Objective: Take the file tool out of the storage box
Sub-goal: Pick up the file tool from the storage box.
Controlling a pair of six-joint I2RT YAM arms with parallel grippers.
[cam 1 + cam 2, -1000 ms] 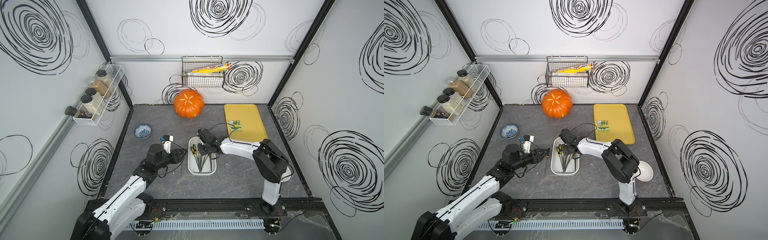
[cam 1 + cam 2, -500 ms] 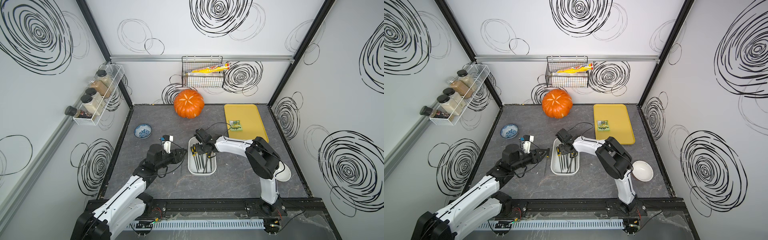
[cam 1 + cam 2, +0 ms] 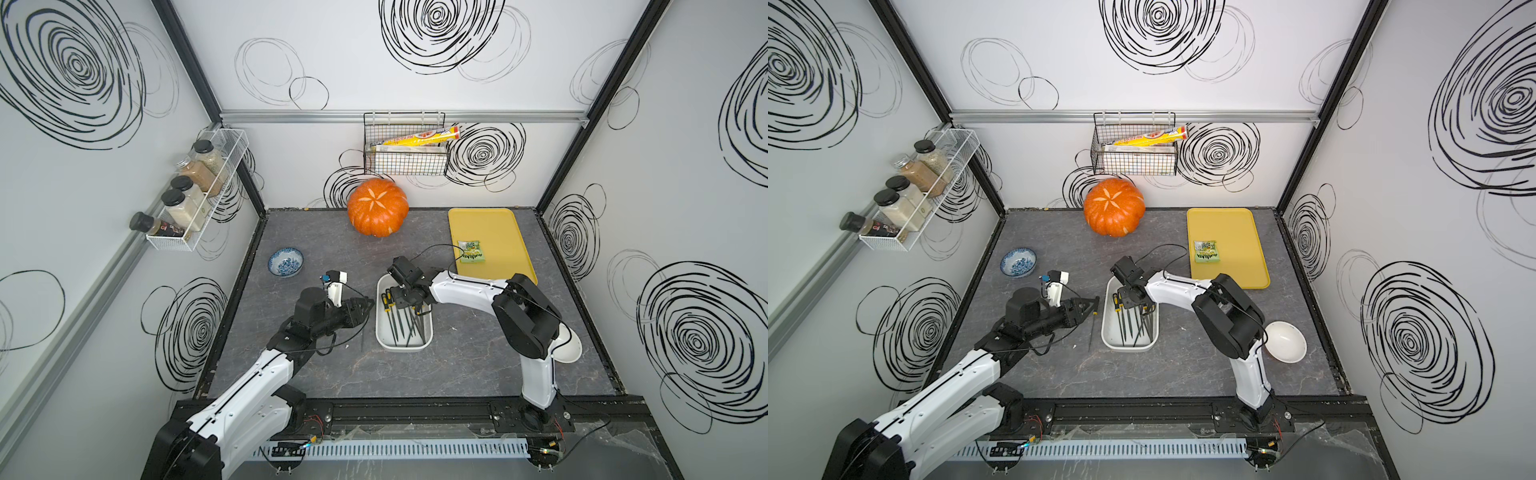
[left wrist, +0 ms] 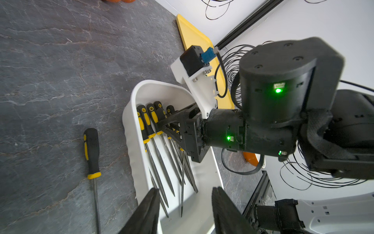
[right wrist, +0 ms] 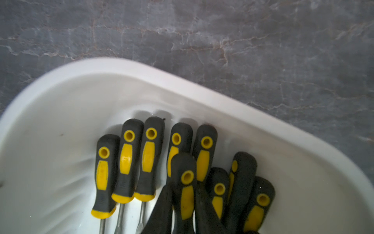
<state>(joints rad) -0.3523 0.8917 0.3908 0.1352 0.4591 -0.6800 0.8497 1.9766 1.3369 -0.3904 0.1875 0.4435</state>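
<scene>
file tools [image 5: 129, 162]: a bunch with black-and-yellow handles is piled in the storage box [image 5: 202, 85]. The handles are packed at the far end, and the thin shafts are pointed toward the front rail, a few of them crossed.
top file [image 5: 185, 182]: laid over the others, with its handle sandwiched between the right gripper's fingers. It's not lifted out yet.
right gripper [image 5: 183, 189]: narrowed right down onto that handle, with a finger [image 5: 162, 208] pressed on each side as far as can be made out. It's tipped down into the box's far end.
storage box: a white low-walled tub sat mid-table [image 3: 332, 374], with its long side run front to back.
loose file [image 4: 92, 152]: one more is laid flat on the grey table just outside the box's left wall, roughly parallel to it and touched by nothing.
left gripper [image 4: 185, 190]: held partly open with nothing in it, hovered beside the box's left wall near the loose file.
back of table: the pumpkin [image 3: 377, 212] is parked by the rear wall. A yellow tray [image 3: 490, 224] is at the back right with a snack packet [image 3: 471, 252] on it.
sides: a blue-patterned bowl [image 3: 285, 262] is set well to the left, and a white bowl [image 3: 1285, 343] is down by the right arm's base.
walls: a wire basket [image 3: 405, 160] is hung on the back wall, and a spice rack [image 3: 195, 195] with jars is on the left wall.
</scene>
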